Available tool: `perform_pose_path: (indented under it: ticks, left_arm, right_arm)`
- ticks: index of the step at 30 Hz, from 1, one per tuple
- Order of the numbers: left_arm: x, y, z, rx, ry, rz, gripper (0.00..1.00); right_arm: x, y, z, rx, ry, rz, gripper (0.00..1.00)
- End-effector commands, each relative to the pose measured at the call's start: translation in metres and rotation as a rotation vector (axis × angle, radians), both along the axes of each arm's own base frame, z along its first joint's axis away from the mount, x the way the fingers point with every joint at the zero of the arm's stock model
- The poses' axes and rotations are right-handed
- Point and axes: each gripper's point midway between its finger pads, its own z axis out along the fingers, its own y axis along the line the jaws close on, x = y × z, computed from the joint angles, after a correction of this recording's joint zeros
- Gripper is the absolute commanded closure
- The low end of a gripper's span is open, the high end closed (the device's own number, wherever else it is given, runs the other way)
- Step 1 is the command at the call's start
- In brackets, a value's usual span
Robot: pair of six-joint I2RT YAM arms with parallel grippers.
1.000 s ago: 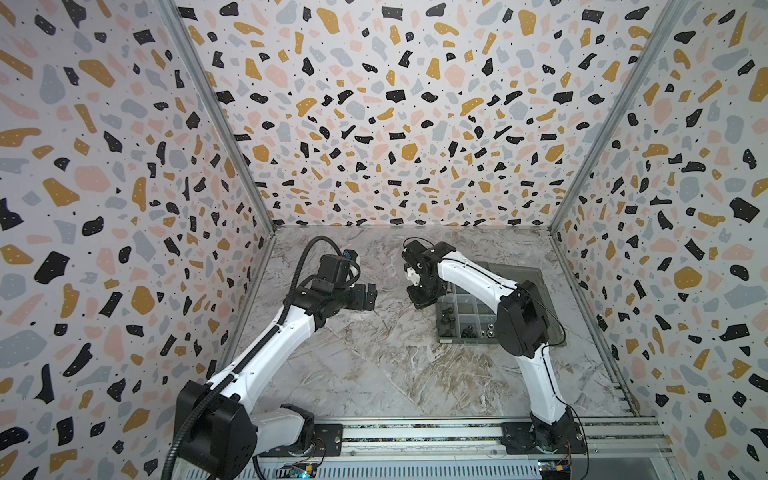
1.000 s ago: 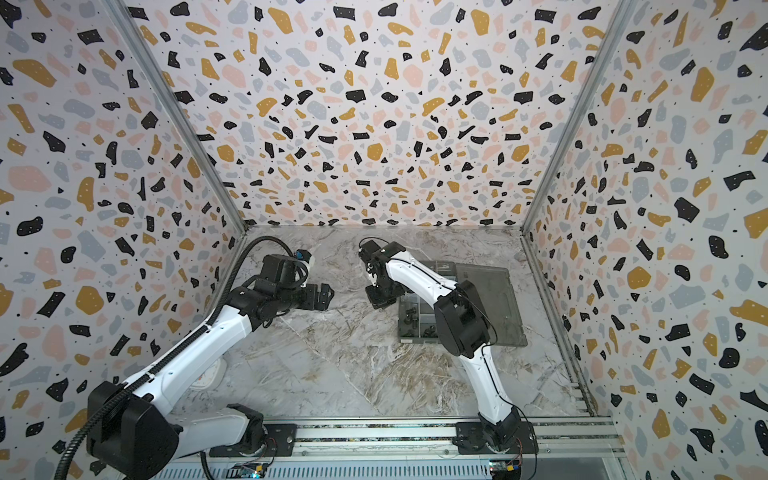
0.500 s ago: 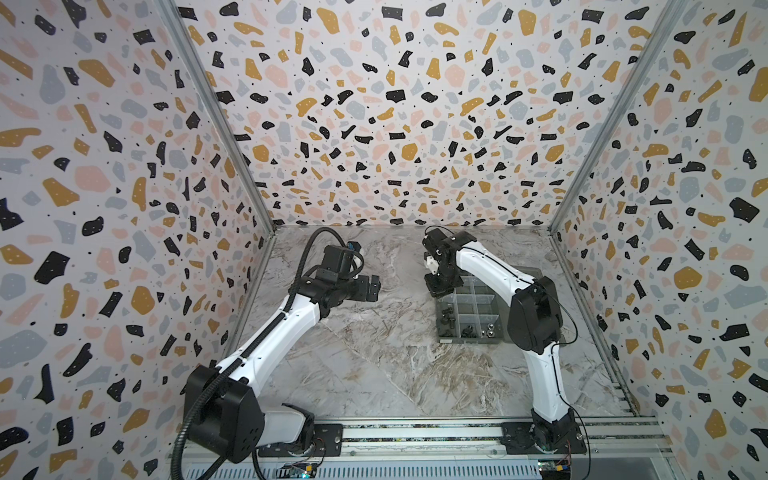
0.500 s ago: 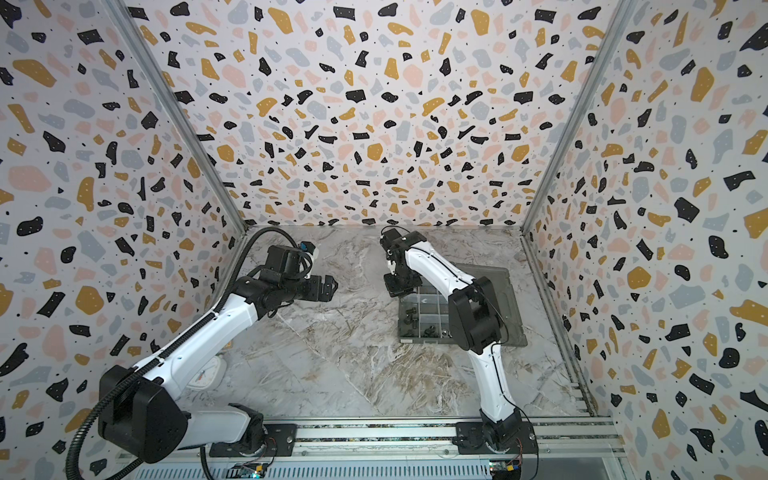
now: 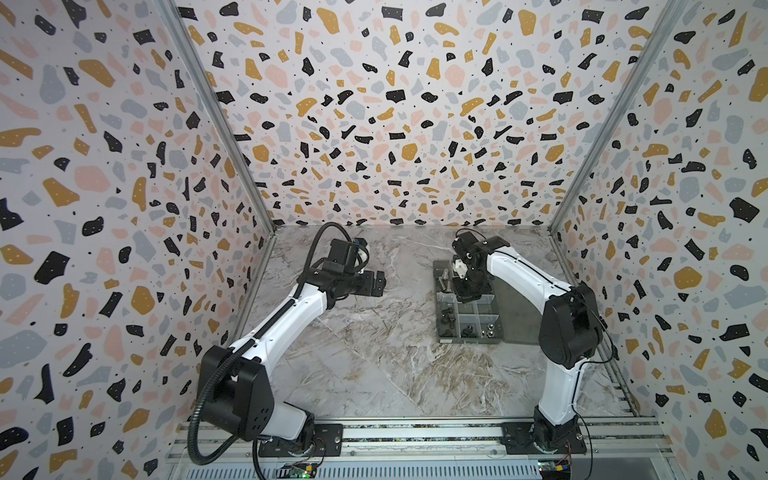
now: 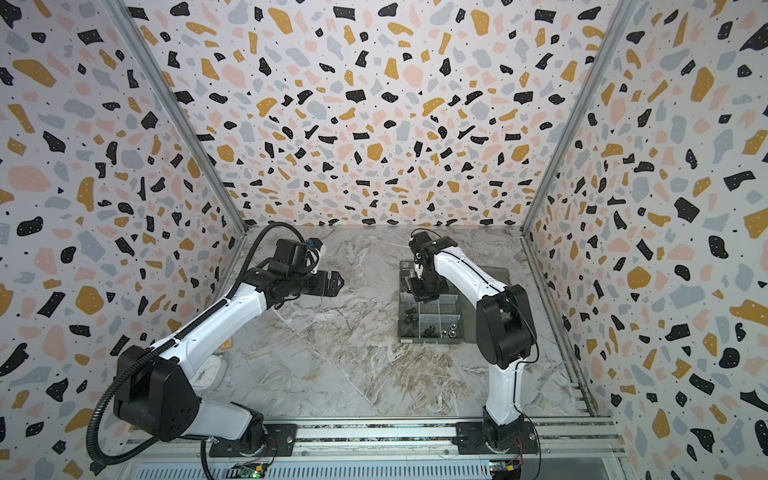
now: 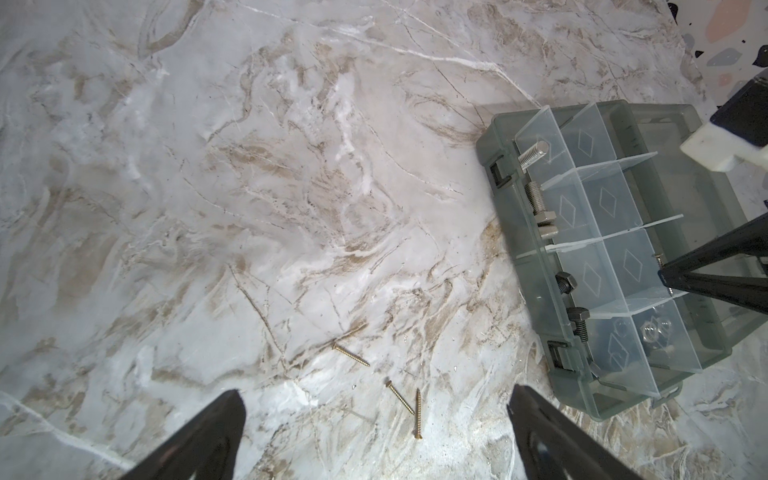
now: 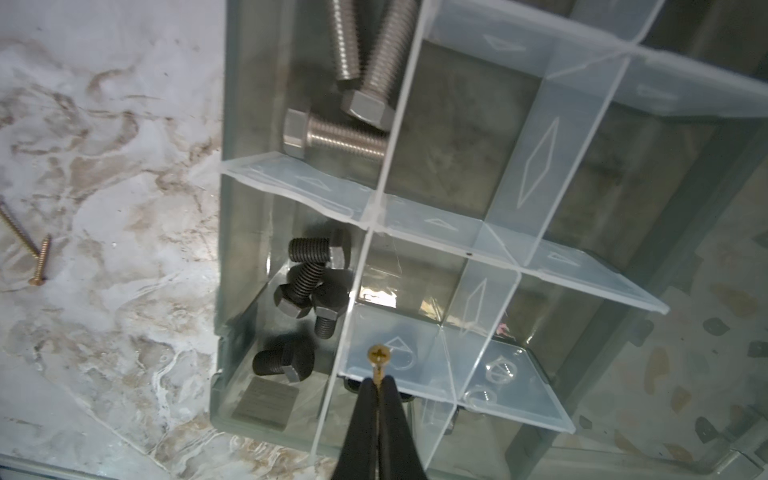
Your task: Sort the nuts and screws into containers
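My right gripper (image 8: 378,380) is shut on a thin brass screw (image 8: 377,360), head outward, above the containers (image 8: 245,104) of the smoky-grey organiser box (image 5: 469,341). One compartment holds silver bolts (image 8: 336,137), its neighbour black bolts (image 8: 309,282). Nuts (image 6: 451,331) lie in the near-right compartments. Three brass screws (image 7: 401,397) lie loose on the marble beside the box. My left gripper (image 7: 374,390) hangs open and empty above them, left of the box in both top views (image 5: 376,284).
The box's flat lid (image 5: 523,307) lies open to the right, close to the right wall. Patterned walls close in three sides. A small white timer (image 6: 210,370) sits by the left arm's base. A metal rail (image 5: 415,432) runs along the front edge.
My right gripper has carried the brass screw rightward from beside the box to above its compartments. The left arm has swung a little rightward and farther back, staying open.
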Motion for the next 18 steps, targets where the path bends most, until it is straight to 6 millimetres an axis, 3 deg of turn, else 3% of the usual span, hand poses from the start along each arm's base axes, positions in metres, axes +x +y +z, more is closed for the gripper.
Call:
perform_pose_path:
  ticks: [1,15,18]
  left_arm:
    - [0.011,-0.007,0.02,-0.042,-0.055,-0.015,0.0]
    - [0.011,-0.003,0.019,-0.019,-0.059,-0.009,0.0]
    - [0.012,-0.003,0.02,-0.014,-0.061,-0.008,0.0]
  right_arm:
    - [0.002,-0.007,0.01,0.017,-0.042,-0.017,1.0]
    - [0.001,-0.013,-0.029,0.022,0.009,-0.028,1.0]
    - [0.003,-0.014,-0.028,0.017,0.003,-0.029,0.85]
